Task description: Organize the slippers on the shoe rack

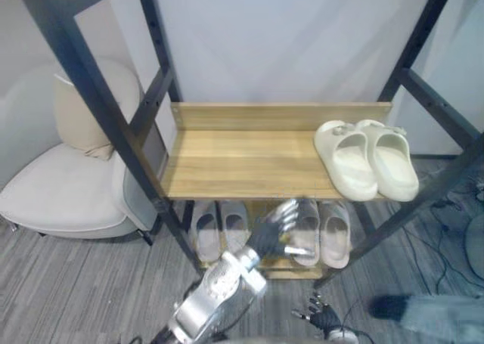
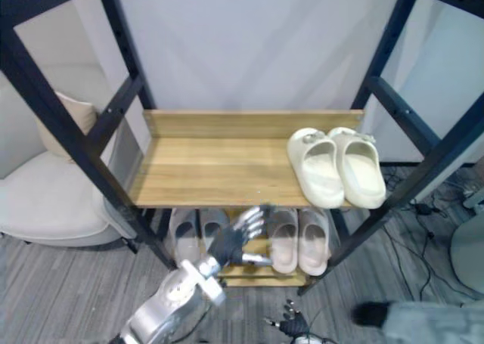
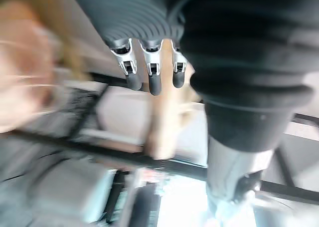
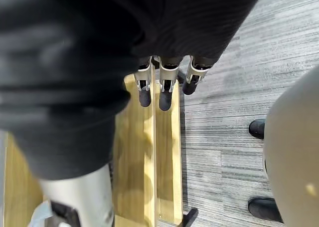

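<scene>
Before the rack (image 1: 414,53), from my left eye, my left hand (image 1: 278,230) hung at the lower shelf (image 2: 253,274), fingers straight and spread, empty, in front of the beige pair (image 1: 336,237); contact I could not tell. A grey pair (image 1: 206,234) lay beside it, and the cream pair (image 1: 355,166) sat at the right end of the upper shelf (image 1: 242,162). My right hand (image 1: 319,314) hung low.

In the left wrist view, my fingers (image 3: 155,80) were straight.

In the right wrist view, my fingers (image 4: 166,95) hung relaxed, empty, over boards (image 4: 167,162).

I judged I should reach in below the upper shelf's front edge and pinch one strap. The upper shelf's left lay free; posts (image 1: 98,110) and a person's shoe (image 1: 389,306) narrowed the sides.
</scene>
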